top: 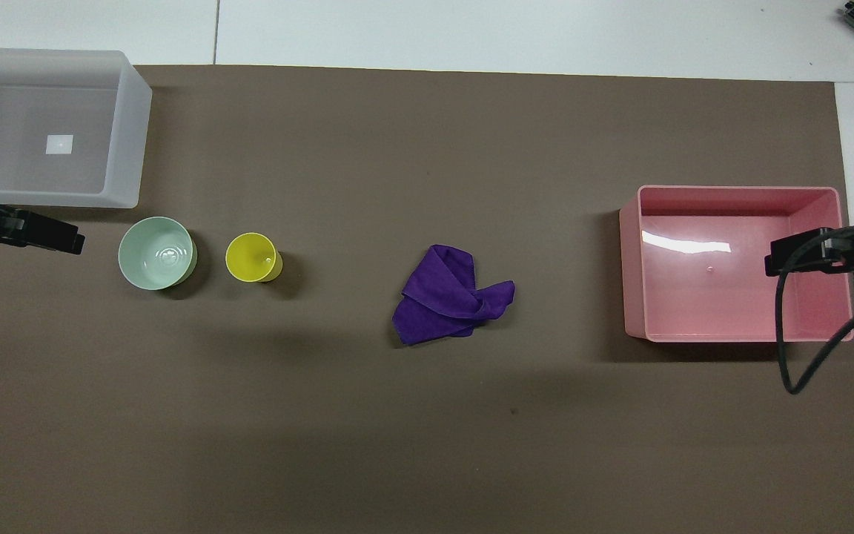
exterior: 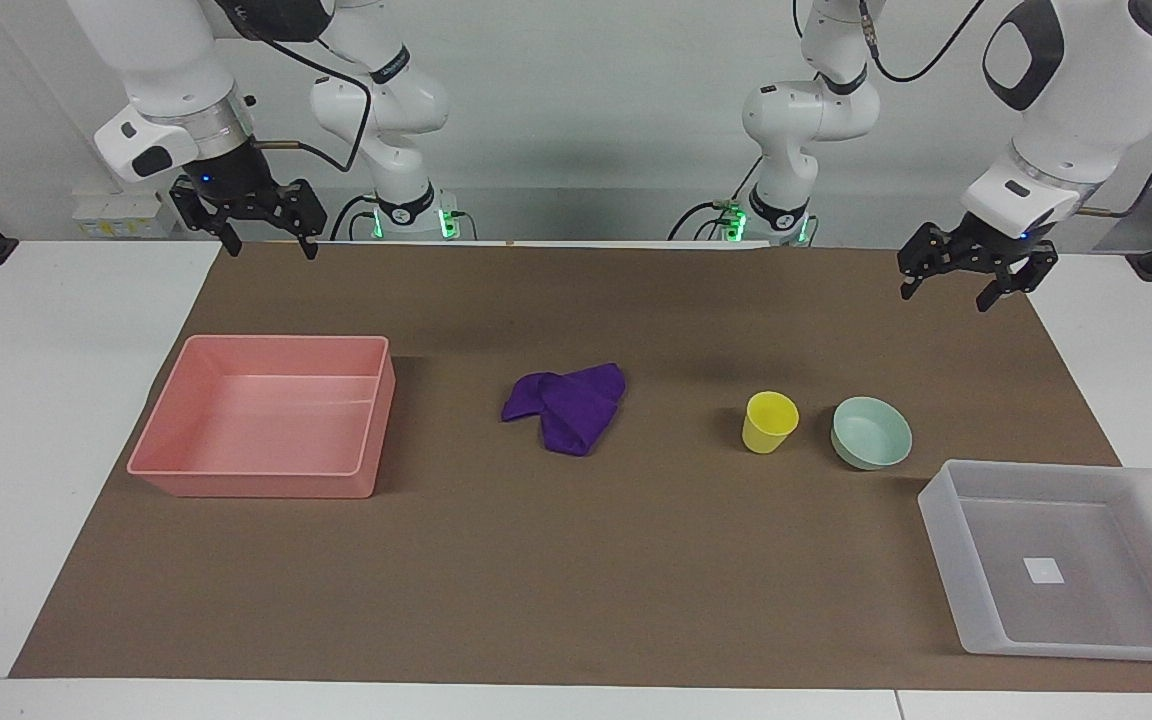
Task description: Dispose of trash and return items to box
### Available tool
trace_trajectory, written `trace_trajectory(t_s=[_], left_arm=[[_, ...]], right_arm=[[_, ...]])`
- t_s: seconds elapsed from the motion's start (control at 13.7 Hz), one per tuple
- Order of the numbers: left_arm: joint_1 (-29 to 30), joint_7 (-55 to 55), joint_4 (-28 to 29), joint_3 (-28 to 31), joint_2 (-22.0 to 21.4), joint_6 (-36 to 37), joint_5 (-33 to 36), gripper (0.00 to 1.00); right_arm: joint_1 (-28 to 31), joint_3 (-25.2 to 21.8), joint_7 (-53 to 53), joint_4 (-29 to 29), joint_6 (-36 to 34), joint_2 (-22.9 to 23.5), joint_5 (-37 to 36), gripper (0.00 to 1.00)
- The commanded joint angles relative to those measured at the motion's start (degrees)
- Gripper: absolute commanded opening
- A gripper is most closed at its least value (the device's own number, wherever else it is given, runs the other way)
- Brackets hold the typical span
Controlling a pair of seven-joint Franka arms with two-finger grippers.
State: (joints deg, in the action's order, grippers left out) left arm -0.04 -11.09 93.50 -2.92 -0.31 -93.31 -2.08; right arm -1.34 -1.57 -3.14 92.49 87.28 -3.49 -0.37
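The purple rag (exterior: 568,408) lies crumpled mid-mat, the landmark here. Toward the left arm's end from it stand the yellow cup (exterior: 769,421), then the mint-green bowl (exterior: 872,432), then the translucent tray (exterior: 1071,560), farther from the robots than the rag. Toward the right arm's end sits the pink bin (exterior: 266,415). Only the facing view shows both claws whole: left gripper (exterior: 954,280) and right gripper (exterior: 267,236) hang released, holding nothing, over the brown mat (exterior: 576,560).
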Motion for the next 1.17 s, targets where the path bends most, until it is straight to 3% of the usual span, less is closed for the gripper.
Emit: trace_trajectory(t_s=[0.0,0.73,0.95,1.1], left_arm=[[-0.84,0.99,0.46,0.46,-1.01,0.50,0.32,1.00],[-0.49,0.90,1.95,0.55,-1.80,0.23,0.32,1.00],[-0.40,0.90,3.44,0.55,-1.89,-4.59,0.23,1.00],[-0.22,0.64,5.46,0.46,-2.42,-7.14,0.23,1.00]], right_arm=[[0.46,0.08,1.12,1.99,0.17,-1.78,0.20,1.00],[0.19,0.08,-0.56,2.34,0.60,-1.87,0.20,1.00],[0.28,0.08,-0.12,2.51,1.39,-1.87,0.20,1.00],[-0.33,0.34,-0.11,5.83,4.89,-3.18,0.29,1.00]])
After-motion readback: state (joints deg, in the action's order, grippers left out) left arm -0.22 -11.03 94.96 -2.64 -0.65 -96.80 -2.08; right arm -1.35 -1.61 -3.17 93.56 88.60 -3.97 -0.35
